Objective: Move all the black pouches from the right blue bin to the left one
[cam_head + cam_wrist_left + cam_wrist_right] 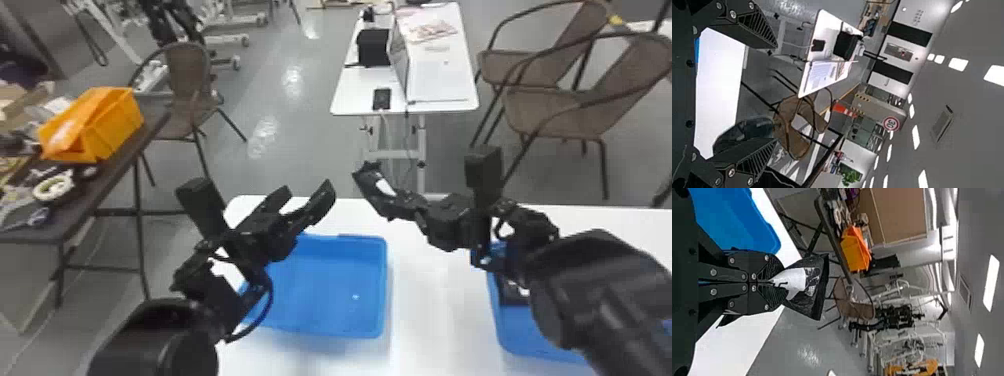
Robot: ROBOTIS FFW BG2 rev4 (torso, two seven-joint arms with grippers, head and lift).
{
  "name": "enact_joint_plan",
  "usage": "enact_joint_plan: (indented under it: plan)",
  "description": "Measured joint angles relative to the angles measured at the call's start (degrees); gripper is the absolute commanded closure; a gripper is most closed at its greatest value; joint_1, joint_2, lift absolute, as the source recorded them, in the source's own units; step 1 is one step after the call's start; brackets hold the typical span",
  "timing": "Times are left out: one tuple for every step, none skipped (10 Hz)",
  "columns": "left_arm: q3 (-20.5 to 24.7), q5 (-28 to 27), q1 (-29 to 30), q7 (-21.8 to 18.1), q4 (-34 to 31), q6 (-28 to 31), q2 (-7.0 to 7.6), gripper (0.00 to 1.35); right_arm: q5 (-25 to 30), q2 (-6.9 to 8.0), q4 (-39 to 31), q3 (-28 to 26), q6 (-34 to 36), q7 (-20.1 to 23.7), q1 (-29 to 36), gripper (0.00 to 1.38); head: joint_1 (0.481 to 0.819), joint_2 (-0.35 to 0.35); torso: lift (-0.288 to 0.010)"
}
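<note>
On one white table (435, 300) sit two blue bins (325, 295). Left gripper (309, 189) spread; right gripper (395, 204) pinches one black pouch (371, 181), free end forward-left, long axis along the grip

We read one number: 30.
We see it on the white face of a round, red-rimmed sign (891, 124) in the background.

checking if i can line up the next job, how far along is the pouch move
Nothing looks delivered: the left bin's visible floor looks bare, though part is hidden. In hand: a black pouch clamped in the right gripper. Left: placing it in the left bin, plus a dark item, likely another pouch, still in the partly hidden right bin.
</note>
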Motion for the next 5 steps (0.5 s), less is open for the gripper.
enact_joint_plan:
  plan:
    - [1.11,1.42,-0.81,-1.39,-0.02,3.07,-0.96,0.2,-2.59,0.06,1.66,4.31,-1.13,0.01,-2.31,1.21,0.695,0.266,0.0]
    - [2.11,1.61,-1.26,-2.4,-0.01,4.84,-1.89,0.2,-3.96,0.21,2.58,7.66,-1.7,0.02,-4.09,1.21,0.695,0.295,0.0]
    - [2.49,1.88,-1.37,-2.51,0.0,5.57,-2.34,0.2,-4.92,0.22,3.4,9.85,-2.17,0.02,-5.28,1.21,0.695,0.304,0.0]
    - [2.54,2.52,-1.38,-2.48,0.03,6.0,-2.44,0.2,-5.71,0.13,4.01,11.04,-2.6,0.02,-5.97,1.21,0.695,0.313,0.0]
    - [2.47,3.0,-1.41,-2.46,0.05,6.25,-2.5,0.22,-6.39,0.16,4.46,11.71,-2.89,0.01,-6.44,1.21,0.695,0.315,0.0]
